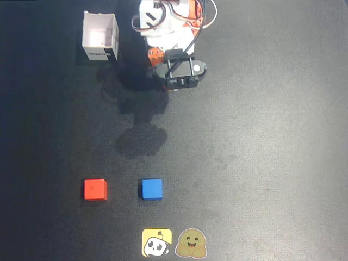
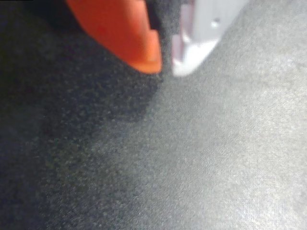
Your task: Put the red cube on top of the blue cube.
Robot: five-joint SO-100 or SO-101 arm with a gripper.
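Dim overhead view, brighter at right, with soft arm shadows on the mat [image 1: 261,163]; blurred, brighter-at-right wrist view.

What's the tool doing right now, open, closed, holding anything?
Tool: closed or nearly so, fingertips almost together in the wrist view, holding nothing. The red cube and blue cube lie untouched, far away.

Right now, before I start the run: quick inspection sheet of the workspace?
Surface: dark mat, a few faint smudges near the middle.
Job's things: red cube and blue cube side by side near the bottom of the overhead view, apart, neither stacked.
Clutter: white open box at top left; two stickers at the bottom edge.
Gripper: gripper holds nothing; orange and white fingers nearly together in the wrist view, far from both cubes.
Cables: wires looped at the arm's base.
Surroundings: nothing seen.
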